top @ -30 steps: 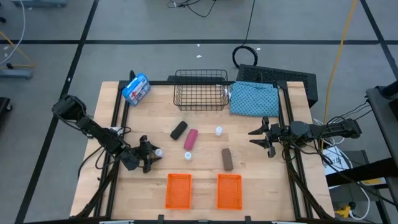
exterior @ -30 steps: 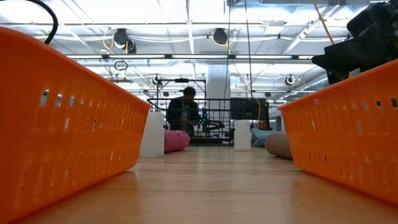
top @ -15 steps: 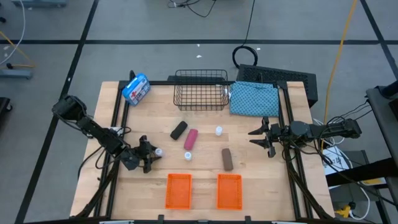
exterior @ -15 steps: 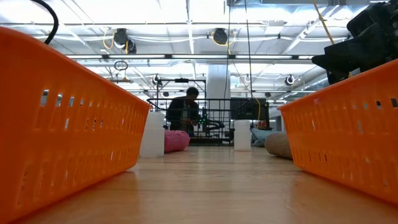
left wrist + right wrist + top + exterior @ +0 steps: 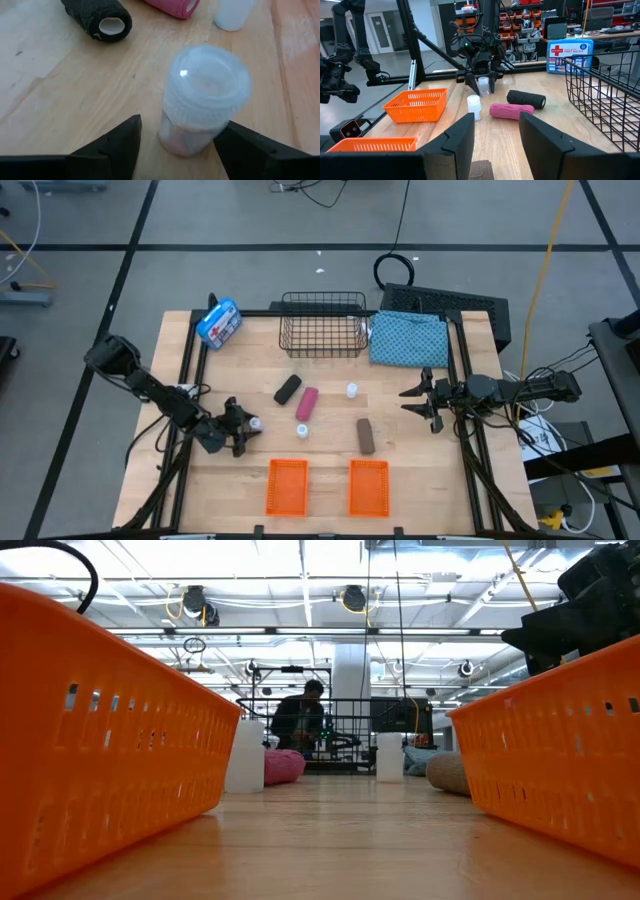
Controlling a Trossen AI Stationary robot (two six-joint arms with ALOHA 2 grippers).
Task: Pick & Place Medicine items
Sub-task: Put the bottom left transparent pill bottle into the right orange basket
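Left gripper (image 5: pixel 240 432) is down low at about eight o'clock on the table (image 5: pixel 330 380), jaws apart and straddling a small white bottle (image 5: pixel 204 97) that stands upright between the fingers (image 5: pixel 112 147) — not clamped, as far as the wrist view shows, with wood visible on both sides of it, so this reads as lining up for a grab. The spread jaws make sense: that ribbed cap is wide and needs clearance going in. Over at three o'clock the right gripper (image 5: pixel 425 402) waits above the table's edge, jaws parted, holding nothing. The other medicine items sit loose around the centre: the black piece (image 5: pixel 287 389) and pink piece (image 5: pixel 307 404) side by side, a second white bottle (image 5: pixel 302 431) just toward six o'clock from the pink one, a third white bottle (image 5: pixel 352 390) toward three, and the brown piece (image 5: pixel 366 435) at about five o'clock. Two orange bins (image 5: pixel 286 486) rest at the six o'clock edge, both looking empty, likely the drop spots. Room is good: bare wood lies between the left gripper and the nearer bin, and the wire basket (image 5: pixel 322 323), first-aid box (image 5: pixel 219 323) and blue cloth (image 5: pixel 408 338) are all well back at twelve. A person (image 5: pixel 299 720) shows far behind the table.
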